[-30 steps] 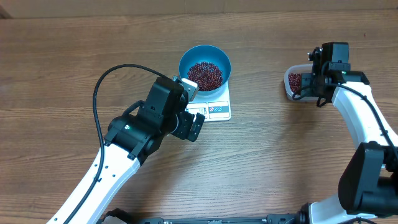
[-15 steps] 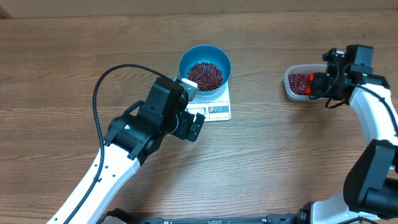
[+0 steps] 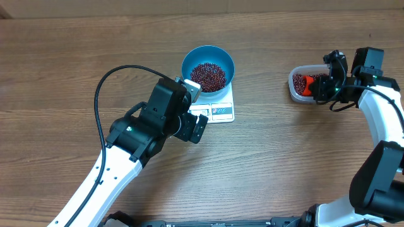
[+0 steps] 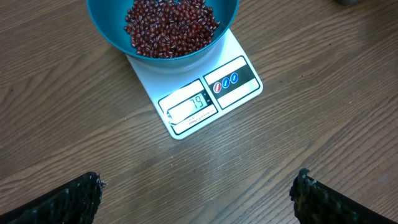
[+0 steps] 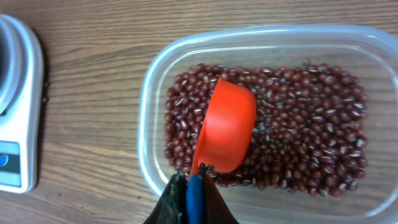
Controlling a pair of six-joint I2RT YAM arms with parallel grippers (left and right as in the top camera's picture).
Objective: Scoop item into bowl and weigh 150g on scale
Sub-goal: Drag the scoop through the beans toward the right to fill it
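Overhead view: the left tool (image 3: 196, 128) hangs over the wooden surface (image 3: 76, 50) just in front of the scale's panel edge, and its arm runs back toward the lower left corner. The left wrist view shows its two fingertips far apart at the bottom corners of the frame, released, with nothing between them.

The blue bowl (image 3: 188, 63) sits on the white scale (image 3: 221, 112) and overhangs the platform on the sides. A heap of dark red-brown beans (image 3: 207, 75) covers the bowl floor. In the left wrist view the scale display reads 79, and a panel with round buttons lies beside the display.

Well apart to the right, a clear plastic tub (image 3: 293, 87) rests on the surface and holds a second layer of beans that covers its bottom. An orange scoop (image 3: 307, 83) is inside the tub. In the right wrist view the cup touches the beans near the tub's left half, with its rounded back toward the camera.

The right tool (image 3: 319, 88) is at the tub's right rim, clenched on the thin blue handle of the scoop. The right arm extends toward the lower right edge
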